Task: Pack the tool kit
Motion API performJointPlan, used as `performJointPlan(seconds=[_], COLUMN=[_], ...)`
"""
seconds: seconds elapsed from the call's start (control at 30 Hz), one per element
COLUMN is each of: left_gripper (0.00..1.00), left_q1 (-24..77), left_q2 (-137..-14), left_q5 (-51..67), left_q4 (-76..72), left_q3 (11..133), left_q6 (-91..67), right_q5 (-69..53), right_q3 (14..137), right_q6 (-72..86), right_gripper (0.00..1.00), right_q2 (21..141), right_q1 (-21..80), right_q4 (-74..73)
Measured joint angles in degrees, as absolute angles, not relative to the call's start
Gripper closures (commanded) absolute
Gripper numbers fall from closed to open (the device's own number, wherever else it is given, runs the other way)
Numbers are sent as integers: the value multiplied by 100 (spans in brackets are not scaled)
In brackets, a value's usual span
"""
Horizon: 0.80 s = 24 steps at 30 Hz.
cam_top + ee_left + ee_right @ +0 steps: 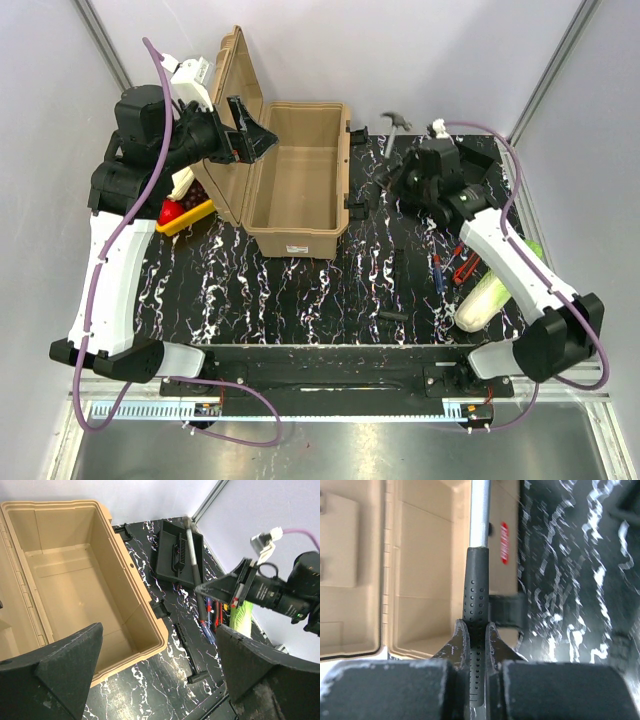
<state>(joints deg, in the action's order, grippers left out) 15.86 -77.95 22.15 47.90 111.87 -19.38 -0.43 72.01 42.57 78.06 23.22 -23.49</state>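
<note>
The tan toolbox (297,185) stands open at the back left, lid up, inside bare; it fills the left of the left wrist view (75,580). My left gripper (255,135) is open and empty above its left rim, fingers spread wide (160,680). My right gripper (405,178) is shut on the black grip of a hammer (475,595), whose head (397,121) points to the back. The hammer shaft (192,550) is held up between the toolbox and the black inner tray (175,555). A screwdriver (207,630) and a black T-shaped tool (192,657) lie on the table.
A yellow tray of fruit (185,215) sits left of the toolbox under the left arm. A green-white cabbage (490,295) lies at the right edge, with red-handled pliers (465,268) and screwdrivers (440,272) beside it. The box's red label (504,542) faces right.
</note>
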Motion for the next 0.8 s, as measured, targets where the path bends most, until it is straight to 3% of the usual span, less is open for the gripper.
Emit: performJointPlan(seconds=[0.47,0.8], left_gripper=[1,1], left_q1=[1608,1612], left_q2=[-7669,-7658], left_q5=[2449,2508], left_q4=[4650,4635], left_q3=[11187,11142], left_q6=[-2165,-2169], right_q5=[364,1070], right_q3=[10265,11198], right_q6=[2950,2976], right_gripper=[100,100], right_q2=[10718,12477], right_q1=[3839,4018], right_q4=[-2283,-3081])
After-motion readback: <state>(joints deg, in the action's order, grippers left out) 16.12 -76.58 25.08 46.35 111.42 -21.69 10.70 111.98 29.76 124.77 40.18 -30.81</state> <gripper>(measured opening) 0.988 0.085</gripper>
